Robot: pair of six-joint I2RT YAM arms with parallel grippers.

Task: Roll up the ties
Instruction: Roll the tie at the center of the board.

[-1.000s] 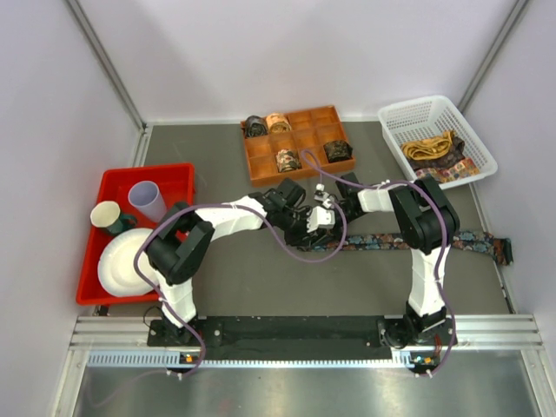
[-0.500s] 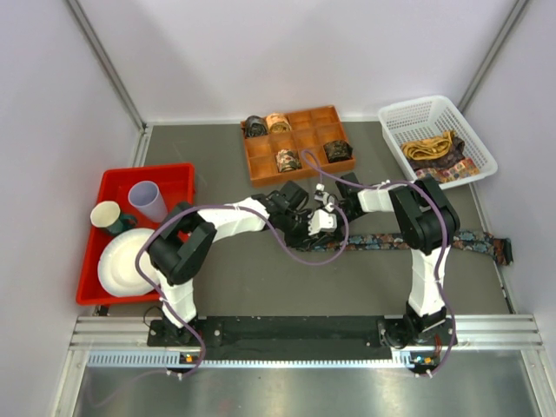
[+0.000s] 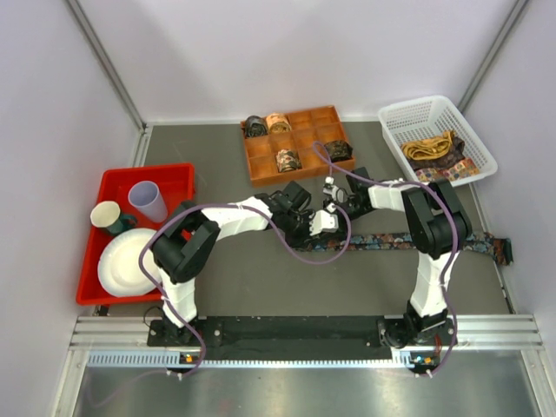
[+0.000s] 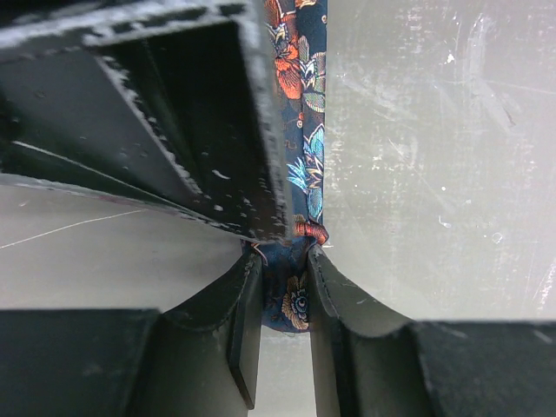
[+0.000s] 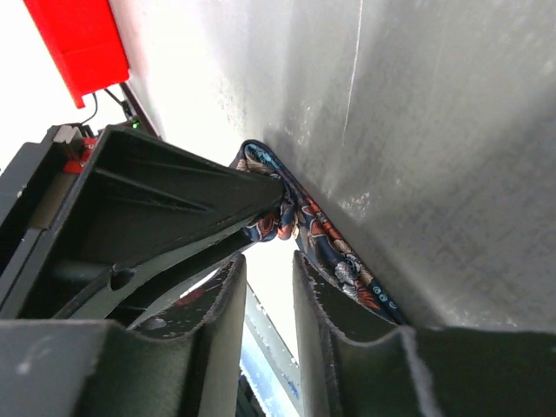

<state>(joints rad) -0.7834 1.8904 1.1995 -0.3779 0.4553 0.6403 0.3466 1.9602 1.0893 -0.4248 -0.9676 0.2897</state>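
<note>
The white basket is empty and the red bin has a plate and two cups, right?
No. The top view shows ties in the basket, so it is not empty. The red bin does hold a plate, a tall cup and a green cup.

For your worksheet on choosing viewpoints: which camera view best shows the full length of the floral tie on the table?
Top external: the floral tie lies stretched across the table toward its right edge. Left wrist shows only its end pinched in the left end effector; right wrist only a short folded stretch.
</note>
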